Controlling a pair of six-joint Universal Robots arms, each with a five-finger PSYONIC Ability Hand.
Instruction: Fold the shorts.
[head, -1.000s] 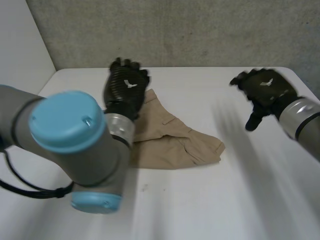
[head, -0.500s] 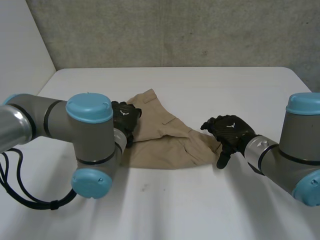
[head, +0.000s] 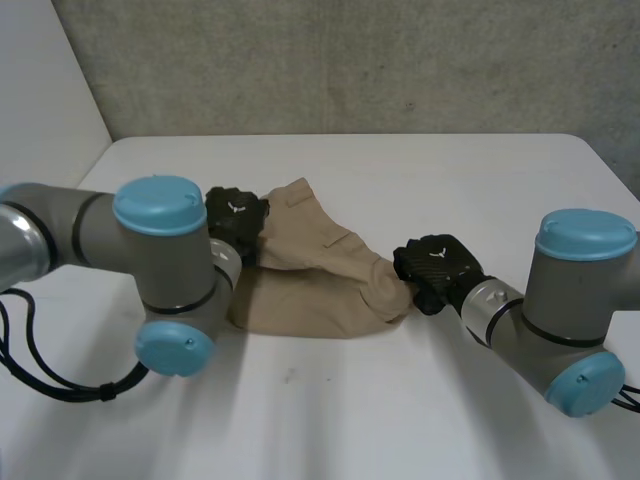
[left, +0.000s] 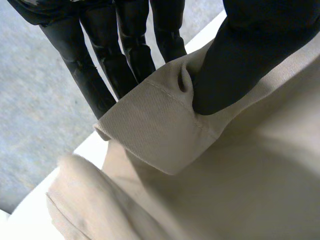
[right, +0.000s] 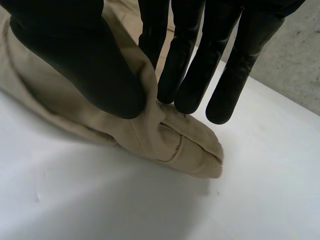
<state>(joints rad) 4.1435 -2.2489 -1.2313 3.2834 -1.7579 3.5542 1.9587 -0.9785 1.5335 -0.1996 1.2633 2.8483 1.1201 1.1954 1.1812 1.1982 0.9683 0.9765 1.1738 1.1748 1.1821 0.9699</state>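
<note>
The white table (head: 420, 410) takes up the lower and middle part of the head view, with a grey wall (head: 350, 60) running across the top behind it. My left arm (head: 90, 235) reaches in from the left edge and bends toward the centre, while my right arm (head: 545, 310) sits at the lower right. The tan shorts (head: 320, 290) lie rumpled on the table in the middle of the frame, stretched between my two hands (the cloth bunches up a little at each end where I hold it). My left hand (head: 237, 218) is at the shorts' left end, just left of centre, and my right hand (head: 435, 268) is at their right end, right of centre. Seen from my left wrist, my left thumb (left: 240, 60) presses onto a stitched hem (left: 150, 135), and my left fingers (left: 125, 55) run straight behind that hem, so this hand is pinching the hem between thumb and fingers. Seen from my right wrist, my right thumb (right: 85, 60) squeezes a raised fold of cloth against my right fingers (right: 185, 65), which point down toward the table. A small folded corner (right: 195, 150) of the shorts rests on the table just beyond those fingertips.
</note>
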